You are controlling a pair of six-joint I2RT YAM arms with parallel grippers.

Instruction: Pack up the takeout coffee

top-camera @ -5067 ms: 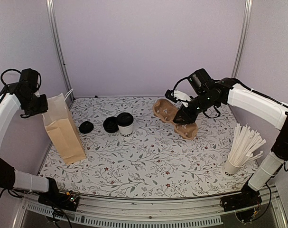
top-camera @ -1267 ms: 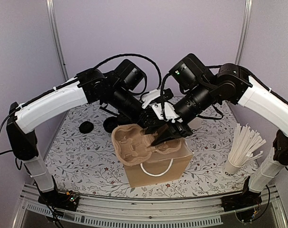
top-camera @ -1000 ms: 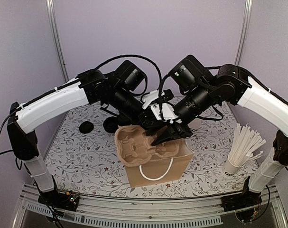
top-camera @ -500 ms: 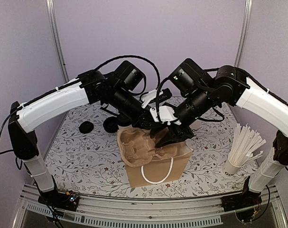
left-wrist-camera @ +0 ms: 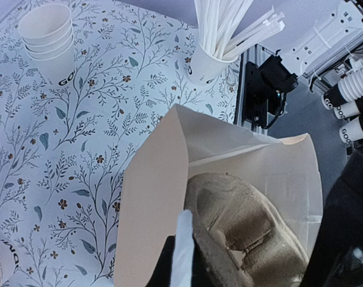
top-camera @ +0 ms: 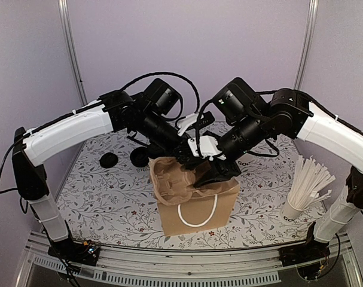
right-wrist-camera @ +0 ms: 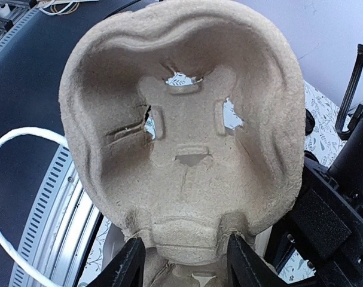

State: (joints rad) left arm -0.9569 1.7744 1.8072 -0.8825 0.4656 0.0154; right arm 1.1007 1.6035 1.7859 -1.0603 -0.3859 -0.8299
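Note:
A brown paper bag [top-camera: 199, 206] stands open at the table's middle. My left gripper [top-camera: 182, 156] [left-wrist-camera: 184, 263] is shut on the bag's [left-wrist-camera: 151, 197] back rim, a white strip pinched between its fingers. A pulp cup carrier [top-camera: 172, 179] [left-wrist-camera: 247, 233] [right-wrist-camera: 187, 119] stands on end, partly down inside the bag. My right gripper [top-camera: 212, 173] [right-wrist-camera: 187, 266] is open, its fingers on either side of the carrier's narrow middle with small gaps. The takeout coffee is hidden behind my left arm in the top view. A lettered white cup [left-wrist-camera: 2, 260] shows partly; I cannot tell whether it is the coffee.
Two loose black lids [top-camera: 108, 159] [top-camera: 139, 156] lie at the back left. A cup of white straws [top-camera: 307, 185] [left-wrist-camera: 214, 54] stands at the front right. A stack of lidless white cups [left-wrist-camera: 49, 36] [top-camera: 244, 161] sits behind my right arm. The bag's white handle [top-camera: 196, 218] [right-wrist-camera: 14, 143] faces front.
The carrier still stands on end in the bag's mouth. My right gripper's jaws have spread. My left gripper still holds the bag.

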